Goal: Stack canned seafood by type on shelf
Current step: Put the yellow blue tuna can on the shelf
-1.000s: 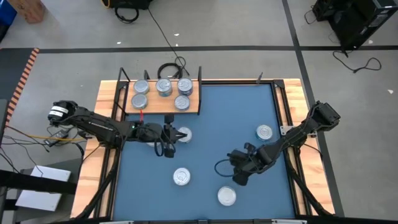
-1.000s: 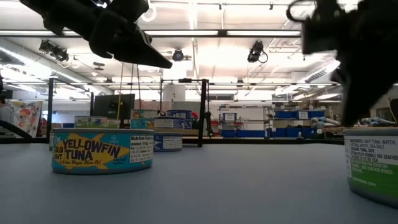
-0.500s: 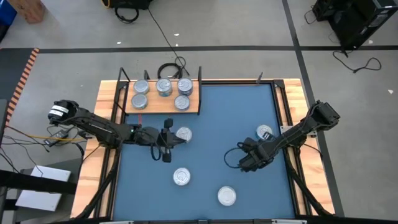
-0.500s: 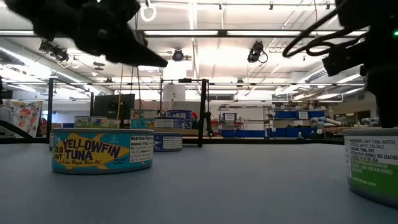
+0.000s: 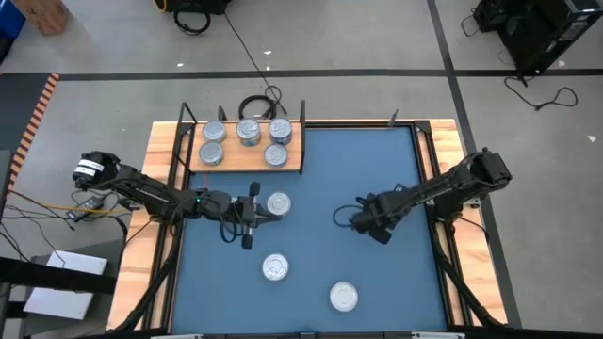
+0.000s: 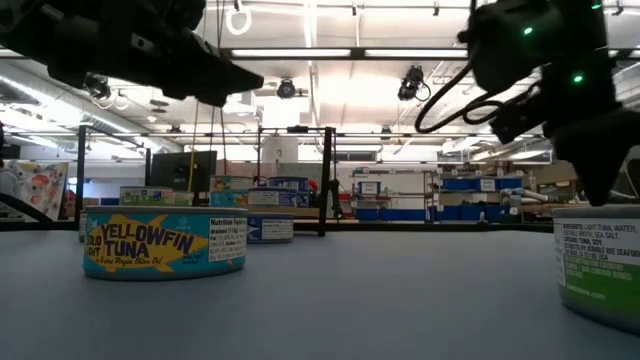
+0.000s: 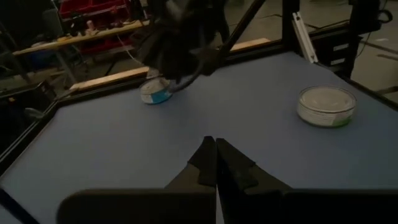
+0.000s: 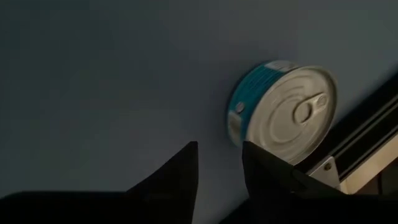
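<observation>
Tin (image 8: 286, 112) lies flat, lid up, ahead of the slightly parted right end effector (image 8: 217, 163).

One camera looks straight down on the blue mat (image 5: 311, 217), one skims level across it, and two wrist cameras look closely along it.

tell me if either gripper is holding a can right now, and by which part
Nothing is held. The left gripper is shut and empty; the right gripper is open near a teal-labelled can, not touching it.
</observation>
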Controlling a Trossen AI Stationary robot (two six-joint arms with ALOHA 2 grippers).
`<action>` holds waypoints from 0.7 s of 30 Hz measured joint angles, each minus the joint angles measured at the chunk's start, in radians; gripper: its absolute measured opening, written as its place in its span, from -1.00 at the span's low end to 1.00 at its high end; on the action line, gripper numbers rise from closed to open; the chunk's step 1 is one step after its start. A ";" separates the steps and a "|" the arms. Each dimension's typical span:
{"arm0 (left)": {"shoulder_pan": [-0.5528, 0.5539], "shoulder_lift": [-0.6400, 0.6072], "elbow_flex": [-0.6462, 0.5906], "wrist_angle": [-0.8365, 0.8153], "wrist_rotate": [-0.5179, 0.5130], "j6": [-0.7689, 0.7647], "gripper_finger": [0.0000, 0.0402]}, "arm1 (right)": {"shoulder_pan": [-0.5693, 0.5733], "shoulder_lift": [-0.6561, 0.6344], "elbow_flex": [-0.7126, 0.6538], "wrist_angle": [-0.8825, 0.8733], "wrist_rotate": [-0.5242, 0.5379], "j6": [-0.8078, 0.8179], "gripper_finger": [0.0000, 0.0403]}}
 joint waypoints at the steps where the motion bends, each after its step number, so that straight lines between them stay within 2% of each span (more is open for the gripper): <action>1: 0.000 0.000 0.002 0.000 0.001 0.002 -1.00 | -0.016 0.000 0.000 0.000 0.000 -0.015 -0.34; 6: 0.000 0.000 0.003 -0.002 -0.001 0.025 -0.98 | -0.090 0.000 -0.012 0.012 0.000 -0.059 -0.34; 15: 0.000 0.000 0.003 -0.049 0.000 0.026 -0.98 | -0.166 -0.001 -0.128 0.129 -0.017 -0.058 -0.35; 21: 0.000 0.000 0.003 -0.053 0.000 0.020 -0.98 | -0.168 -0.002 -0.133 0.126 -0.013 -0.066 -0.52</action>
